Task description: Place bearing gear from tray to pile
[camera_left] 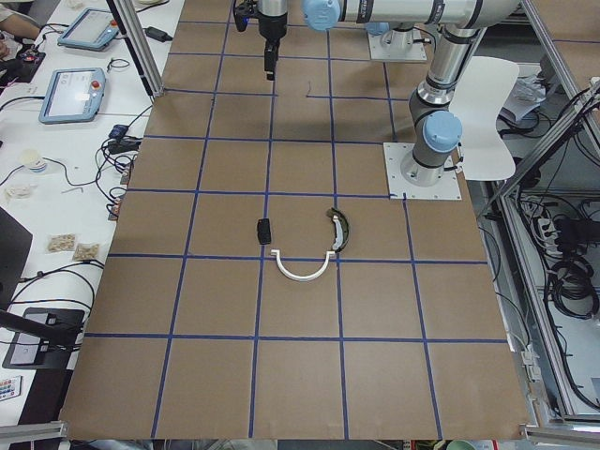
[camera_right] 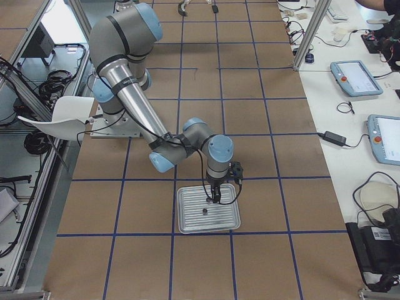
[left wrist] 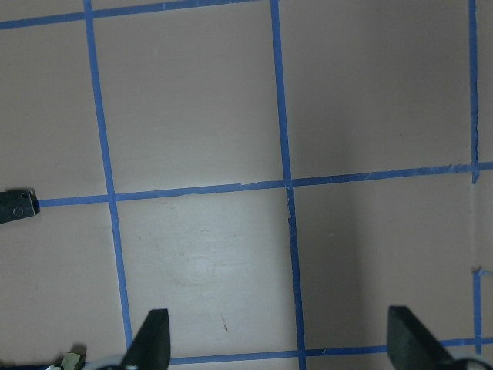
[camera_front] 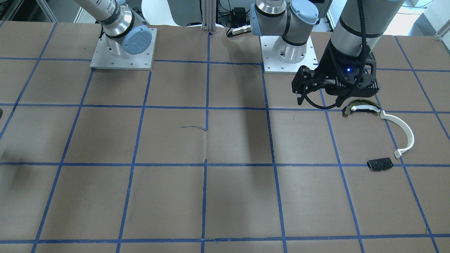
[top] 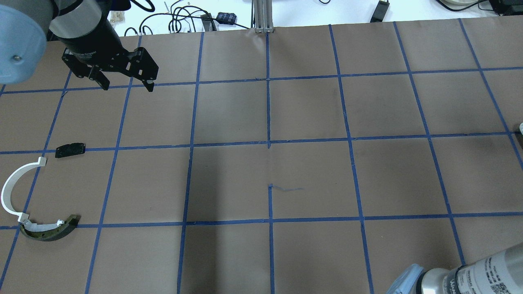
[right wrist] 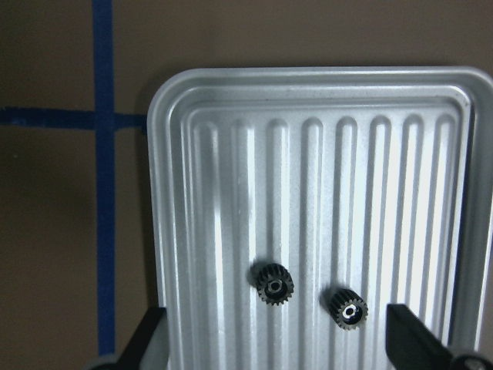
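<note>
With right fingers [right wrist: 150, 341] released over tray [right wrist: 308, 81], left fingers [left wrist: 152, 339] released too: may knock neighbour gear [right wrist: 344, 306] while pinching bearing gear [right wrist: 273, 283], lower centre.

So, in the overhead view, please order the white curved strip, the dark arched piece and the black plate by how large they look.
Largest to smallest:
1. white curved strip
2. dark arched piece
3. black plate, clearly the smallest
</note>
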You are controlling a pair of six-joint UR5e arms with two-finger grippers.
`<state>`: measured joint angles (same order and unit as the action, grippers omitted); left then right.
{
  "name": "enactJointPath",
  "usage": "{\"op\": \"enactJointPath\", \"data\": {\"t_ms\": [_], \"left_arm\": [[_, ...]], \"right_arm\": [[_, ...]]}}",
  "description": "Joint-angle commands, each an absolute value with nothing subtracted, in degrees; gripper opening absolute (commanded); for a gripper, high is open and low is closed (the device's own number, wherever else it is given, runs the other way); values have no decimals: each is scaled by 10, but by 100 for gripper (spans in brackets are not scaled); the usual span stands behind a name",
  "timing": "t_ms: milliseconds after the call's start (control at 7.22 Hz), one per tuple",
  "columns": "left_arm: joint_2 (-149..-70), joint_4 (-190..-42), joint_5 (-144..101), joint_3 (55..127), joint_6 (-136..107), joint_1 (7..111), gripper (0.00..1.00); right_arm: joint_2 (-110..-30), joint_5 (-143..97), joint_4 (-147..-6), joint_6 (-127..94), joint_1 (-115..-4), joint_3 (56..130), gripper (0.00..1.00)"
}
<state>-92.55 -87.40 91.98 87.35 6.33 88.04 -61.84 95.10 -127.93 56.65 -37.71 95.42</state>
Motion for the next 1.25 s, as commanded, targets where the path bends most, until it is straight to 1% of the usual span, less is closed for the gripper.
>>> {"op": "enactJointPath", "data": {"t_ms": [0, 277, 416, 693, 1108], "left_arm": [[-925, -875, 922, 874, 63, 880, 100], [-925, -874, 920, 874, 63, 880, 100], [-925, -872, 919, 873, 63, 880, 100], [-925, -872, 918, 873, 63, 880, 100], [-925, -872, 919, 874, 63, 880, 100]], "right_arm": [[-593, 951, -1295, 580, -369, 957, 98], [-583, 950, -1295, 581, -369, 955, 89], [-580, 950, -1295, 582, -369, 956, 87], [-579, 951, -1295, 581, -369, 955, 59], [-568, 952, -1295, 580, -369, 953, 59]]}}
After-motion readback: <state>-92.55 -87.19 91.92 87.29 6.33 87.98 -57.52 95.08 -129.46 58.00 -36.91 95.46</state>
